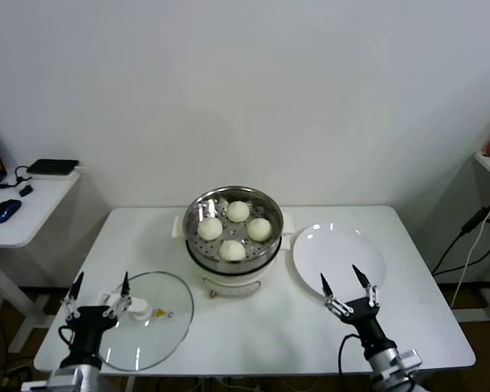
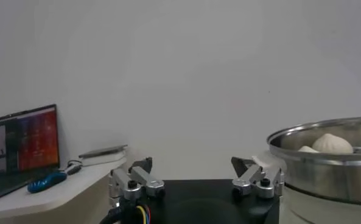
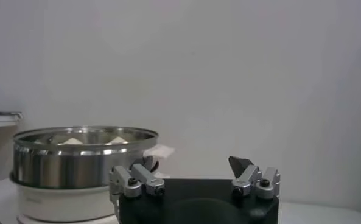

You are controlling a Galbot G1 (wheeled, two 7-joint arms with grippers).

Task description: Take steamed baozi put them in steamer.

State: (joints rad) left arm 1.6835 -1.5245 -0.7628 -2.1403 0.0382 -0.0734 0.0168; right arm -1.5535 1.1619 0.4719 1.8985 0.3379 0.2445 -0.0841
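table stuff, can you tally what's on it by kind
steamed baozi: 4, all in the steamer
steamer: 1
white plate: 1
glass lid: 1
total: 7

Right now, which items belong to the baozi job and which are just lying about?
Job: four steamed baozi, all in the steamer; empty white plate.
Lying about: glass lid, computer mouse, laptop.
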